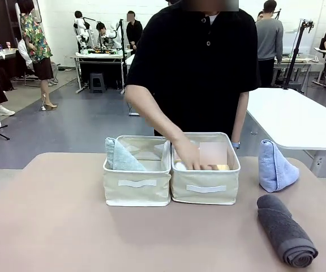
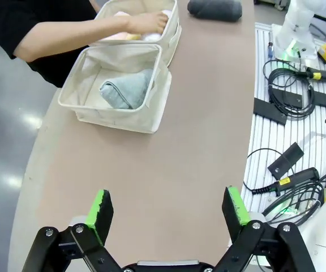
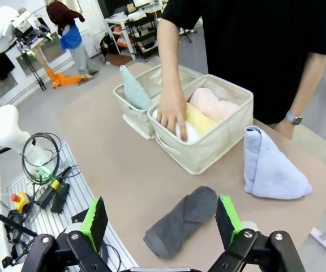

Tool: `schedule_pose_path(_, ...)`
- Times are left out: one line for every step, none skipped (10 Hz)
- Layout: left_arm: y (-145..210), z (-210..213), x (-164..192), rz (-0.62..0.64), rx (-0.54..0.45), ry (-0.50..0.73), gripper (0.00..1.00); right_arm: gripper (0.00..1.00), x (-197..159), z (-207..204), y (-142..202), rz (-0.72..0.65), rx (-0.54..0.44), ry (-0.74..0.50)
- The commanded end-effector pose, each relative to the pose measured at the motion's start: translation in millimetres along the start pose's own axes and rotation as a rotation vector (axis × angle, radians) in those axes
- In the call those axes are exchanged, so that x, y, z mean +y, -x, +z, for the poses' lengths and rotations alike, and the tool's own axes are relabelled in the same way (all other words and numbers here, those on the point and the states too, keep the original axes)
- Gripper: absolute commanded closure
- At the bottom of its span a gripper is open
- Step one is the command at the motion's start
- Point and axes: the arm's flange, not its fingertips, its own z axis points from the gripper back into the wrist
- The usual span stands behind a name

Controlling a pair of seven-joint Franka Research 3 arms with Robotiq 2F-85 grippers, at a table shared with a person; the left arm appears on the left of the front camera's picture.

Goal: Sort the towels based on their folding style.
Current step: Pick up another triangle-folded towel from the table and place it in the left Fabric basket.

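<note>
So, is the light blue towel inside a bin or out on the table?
Out: the light blue towel stands upright on the table, beside a bin, not in it.

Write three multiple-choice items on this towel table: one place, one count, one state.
1. Where is the pale green towel? A in the left bin; B on the table; C in a gripper.
2. How many towels sit outside the bins? A one; B two; C four.
3. How are the right gripper's jaws? A shut on a towel; B open, empty; C shut, empty.
Key: 1A, it stands inside that bin; 2B, the light blue cone and dark grey roll are on the table; 3B, its green pads stand wide apart, touching nothing.
</note>
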Motion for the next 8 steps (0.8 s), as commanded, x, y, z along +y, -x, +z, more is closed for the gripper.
schedule_pose_path(47,27,26,0.074,-0.078,0.041,0.00,0.00,-2,-1,-2,0.011,-0.017,-0.013)
schedule_pose_path(72,37,38,0.075,-0.128,0.098,0.00,0.00,-2,-1,-2,0.011,-0.017,-0.013)
schedule_pose_path(96,46,44,0.097,-0.183,0.119,0.00,0.00,-2,-1,-2,0.011,-0.017,-0.013)
schedule_pose_path(113,56,50,0.118,-0.248,0.114,0.00,0.00,-2,-1,-2,0.011,-0.017,-0.013)
schedule_pose_path(127,64,51,0.122,-0.303,0.099,0.00,0.00,-2,-1,-2,0.011,-0.017,-0.013)
schedule_pose_path(140,72,54,0.127,-0.368,0.132,0.00,0.00,-2,-1,-2,0.011,-0.017,-0.013)
schedule_pose_path(152,80,58,0.137,-0.430,0.143,0.00,0.00,-2,-1,-2,0.011,-0.017,-0.013)
schedule_pose_path(160,86,62,0.140,-0.437,0.108,0.00,0.00,-2,-1,-2,0.011,-0.017,-0.013)
